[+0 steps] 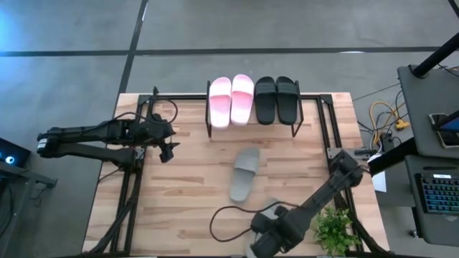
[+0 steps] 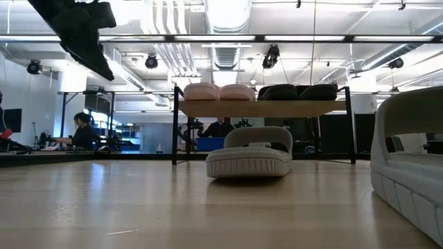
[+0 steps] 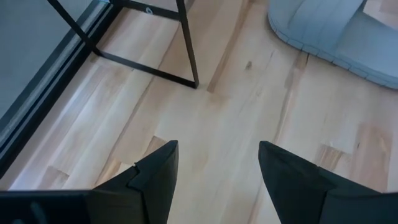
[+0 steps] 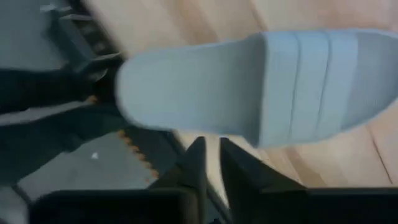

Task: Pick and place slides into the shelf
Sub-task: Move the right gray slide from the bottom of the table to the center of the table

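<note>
So the shelf (image 1: 310, 100) sits at the far edge of the desk (image 1: 186, 186), roughly centred, and it's already carrying four slides: the pink pair (image 1: 231, 100) on its left half and the black pair (image 1: 276, 99) right beside them, toes pointing out toward the far edge. Packed tight side by side, which makes sense since the top board looks about full with four.

That leaves the grey-green ones. One grey-green slide (image 1: 244, 174) is lying flat in the middle of the desk, a bit skewed, well apart from the shelf. The other grey-green slide (image 4: 261, 87) is down at the near edge, right where the right claw (image 4: 210, 163) is. In the right wrist view its fingers are pinched almost together just beside the sole edge, and I can't see anything between them, so I'd call it closed and empty, maybe lining up for a grab.

Left claw (image 3: 214, 177) hovers near the left edge of the desk, by the shelf's leg, fingers about half open, nothing in them. My guess is the last pair goes underneath.
</note>
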Controlling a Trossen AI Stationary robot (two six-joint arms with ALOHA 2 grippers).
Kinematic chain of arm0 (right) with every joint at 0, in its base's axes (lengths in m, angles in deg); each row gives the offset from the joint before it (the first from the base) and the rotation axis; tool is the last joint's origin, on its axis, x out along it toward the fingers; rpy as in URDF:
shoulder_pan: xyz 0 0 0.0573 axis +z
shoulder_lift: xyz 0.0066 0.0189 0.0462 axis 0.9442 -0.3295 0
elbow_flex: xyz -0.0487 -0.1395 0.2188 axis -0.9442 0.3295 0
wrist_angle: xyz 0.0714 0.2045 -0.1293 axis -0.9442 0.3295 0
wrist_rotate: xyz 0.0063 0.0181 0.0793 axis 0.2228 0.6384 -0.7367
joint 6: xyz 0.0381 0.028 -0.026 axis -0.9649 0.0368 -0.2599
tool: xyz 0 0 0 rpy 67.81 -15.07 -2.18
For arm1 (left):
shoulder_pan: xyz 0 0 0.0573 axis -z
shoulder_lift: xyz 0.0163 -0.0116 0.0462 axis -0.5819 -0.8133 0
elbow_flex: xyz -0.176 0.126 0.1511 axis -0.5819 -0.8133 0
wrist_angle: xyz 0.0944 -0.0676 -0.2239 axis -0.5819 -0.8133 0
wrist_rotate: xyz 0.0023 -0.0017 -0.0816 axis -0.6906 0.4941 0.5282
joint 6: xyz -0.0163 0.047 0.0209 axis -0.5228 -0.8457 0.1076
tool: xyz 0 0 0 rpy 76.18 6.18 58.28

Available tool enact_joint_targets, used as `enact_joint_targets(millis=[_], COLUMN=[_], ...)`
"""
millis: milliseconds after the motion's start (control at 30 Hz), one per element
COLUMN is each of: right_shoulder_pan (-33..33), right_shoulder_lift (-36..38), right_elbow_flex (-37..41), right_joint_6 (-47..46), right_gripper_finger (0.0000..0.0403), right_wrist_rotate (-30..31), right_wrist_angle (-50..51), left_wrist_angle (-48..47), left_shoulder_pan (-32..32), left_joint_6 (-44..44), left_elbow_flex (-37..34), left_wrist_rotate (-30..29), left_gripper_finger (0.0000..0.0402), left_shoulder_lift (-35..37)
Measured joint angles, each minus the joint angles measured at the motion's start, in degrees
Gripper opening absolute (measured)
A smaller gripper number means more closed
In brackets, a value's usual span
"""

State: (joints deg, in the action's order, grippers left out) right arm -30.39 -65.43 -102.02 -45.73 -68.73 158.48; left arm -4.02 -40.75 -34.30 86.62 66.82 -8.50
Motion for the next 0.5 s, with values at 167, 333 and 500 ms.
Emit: enact_joint_targets(millis=[167,333,500], right_shoulder_pan=[1.4,2.0,3.1], right_shoulder_lift=[-2.9,-3.3,-3.5], right_elbow_flex=[0.0,0.1,0.2], right_joint_6=[-7.9,-8.9,-3.1], right_gripper_finger=[0.0026,0.0082,0.0151], right_wrist_rotate=[5.8,6.7,7.6], right_wrist_angle=[4.5,6.3,6.2], left_wrist_angle=[-0.2,-0.4,-0.4], left_shoulder_pan=[0.0,0.0,0.0], left_joint_6=[0.0,0.1,0.1], left_elbow_flex=[-0.4,-0.4,-0.4], left_wrist_rotate=[0.1,0.6,0.6], left_gripper_finger=[0.0208,0.0208,0.0208], left_shoulder_lift=[0.1,0.2,0.1])
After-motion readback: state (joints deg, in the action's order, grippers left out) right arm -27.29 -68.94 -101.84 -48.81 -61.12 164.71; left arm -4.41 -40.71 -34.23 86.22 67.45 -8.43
